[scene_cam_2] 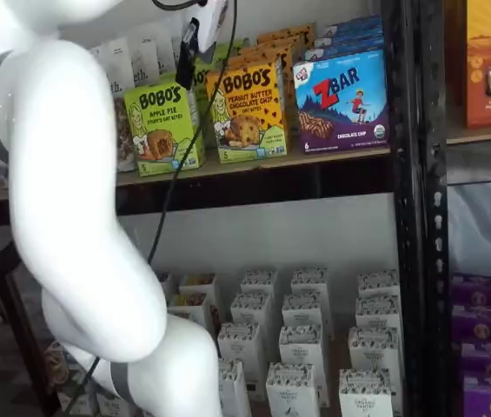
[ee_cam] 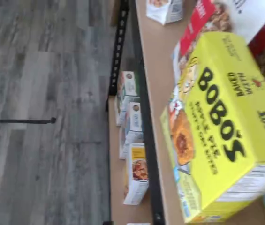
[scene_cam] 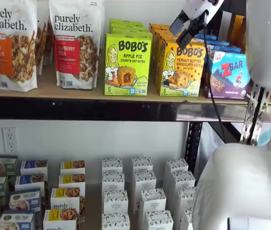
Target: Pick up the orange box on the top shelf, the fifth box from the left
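The top shelf [scene_cam: 77, 93] is carrying the orange box [scene_cam: 181, 67] upright at its front edge, a small gap from the lime Apple Pie box [scene_cam: 127, 64]. The gripper [scene_cam: 189, 26] is hovering above it; I cannot tell its finger gap. Judging it light, stiff cardboard, slightly slick: pinching its narrow sides near the top.

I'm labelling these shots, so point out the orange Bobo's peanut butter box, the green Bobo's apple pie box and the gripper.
orange box [scene_cam: 181, 69]: a shelf view, front panel.
green Apple Pie box [scene_cam: 127, 64]: a shelf view, front panel.
gripper [scene_cam: 189, 28]: a shelf view, black fingers.

The orange box [scene_cam: 181, 68] stands upright on the top shelf [scene_cam: 77, 91], cartoon girl facing front.
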You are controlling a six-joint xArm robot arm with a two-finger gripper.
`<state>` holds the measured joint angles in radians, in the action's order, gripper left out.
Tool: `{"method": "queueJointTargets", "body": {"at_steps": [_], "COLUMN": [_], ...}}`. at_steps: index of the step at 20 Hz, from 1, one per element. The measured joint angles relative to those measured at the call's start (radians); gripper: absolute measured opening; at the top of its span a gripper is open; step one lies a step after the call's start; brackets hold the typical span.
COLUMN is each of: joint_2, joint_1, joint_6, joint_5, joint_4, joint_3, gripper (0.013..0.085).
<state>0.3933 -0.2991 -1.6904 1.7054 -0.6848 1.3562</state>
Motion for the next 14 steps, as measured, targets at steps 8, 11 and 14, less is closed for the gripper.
{"method": "queueJointTargets", "body": {"at_steps": [8,11,14], "joint_2": [-0.057,-0.073,-0.087], "joint_1": [-0.019,-0.014,-0.007], "joint_6": [-0.027,-0.040,-0.055], "joint_5": [-0.090,-0.122,-0.149], "joint_4": [-0.007,0.019,0.050], "joint_3": [0.041,0.044,0.039], "gripper": [0.0850,0.0850,0.0850]}}
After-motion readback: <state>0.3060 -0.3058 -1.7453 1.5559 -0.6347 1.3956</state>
